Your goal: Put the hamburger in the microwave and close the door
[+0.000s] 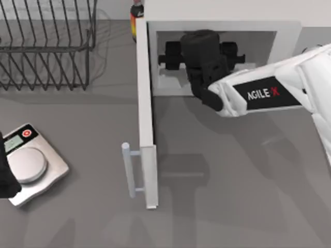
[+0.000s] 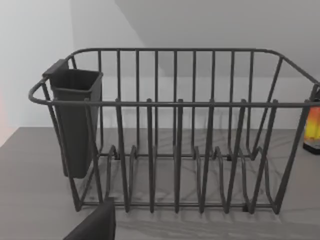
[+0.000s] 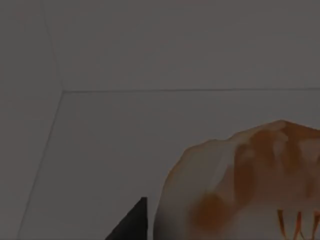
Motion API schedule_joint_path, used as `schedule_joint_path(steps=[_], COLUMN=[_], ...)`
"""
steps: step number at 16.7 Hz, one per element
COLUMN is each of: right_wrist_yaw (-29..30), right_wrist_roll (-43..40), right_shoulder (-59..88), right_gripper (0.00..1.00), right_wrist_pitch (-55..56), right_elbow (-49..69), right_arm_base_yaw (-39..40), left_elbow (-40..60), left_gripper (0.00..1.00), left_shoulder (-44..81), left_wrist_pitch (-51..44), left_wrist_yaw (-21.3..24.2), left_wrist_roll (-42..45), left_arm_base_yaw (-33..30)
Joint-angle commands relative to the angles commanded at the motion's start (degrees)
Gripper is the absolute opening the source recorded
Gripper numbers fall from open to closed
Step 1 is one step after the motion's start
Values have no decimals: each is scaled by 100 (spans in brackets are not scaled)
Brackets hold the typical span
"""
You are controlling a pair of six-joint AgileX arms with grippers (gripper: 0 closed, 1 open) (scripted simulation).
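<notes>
White box microwave (image 1: 222, 10), flat door (image 1: 146, 119) swung open; right end effector (image 1: 199, 54) inside cavity, tan round hamburger (image 3: 250, 185) at fingertips, grip state unclear. Left end effector (image 1: 6, 178) left of microwave, grip unclear.

The dish rack (image 2: 175, 130) was thin dark metal wire. The worktop (image 1: 232, 181) looked grey and matt. The scale (image 1: 28, 163) had a shiny metal plate. The microwave (image 1: 222, 10) looked smooth and white.

a grey table (image 1: 222, 181) is seen from above. at its far left a dark wire dish rack (image 1: 46, 44) is set, and a kitchen scale (image 1: 31, 163) lies nearer on the left. the microwave (image 1: 217, 31) is stood at the far side, a dark bottle (image 1: 136, 18) just beside it.
</notes>
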Motion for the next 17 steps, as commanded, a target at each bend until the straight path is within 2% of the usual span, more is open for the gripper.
schedule_joint_path(steps=[5, 11, 17], right_wrist_yaw=[-333, -397, -397], right_wrist_roll=[-183, -218, -218], right_shoulder=[785, 1001, 1001], right_gripper=[0, 0, 45], right_wrist_pitch=[-569, -703, -703], right_elbow=[1469, 1733, 1733], right_arm_base_yaw=[-327, -402, -402], left_elbow=[0, 0, 0], left_gripper=[100, 100, 100], left_shoulder=[0, 0, 0], left_wrist_pitch=[0, 0, 0], left_wrist_yaw=[0, 0, 0], left_wrist_roll=[0, 0, 0], left_arm_base_yaw=[0, 0, 0])
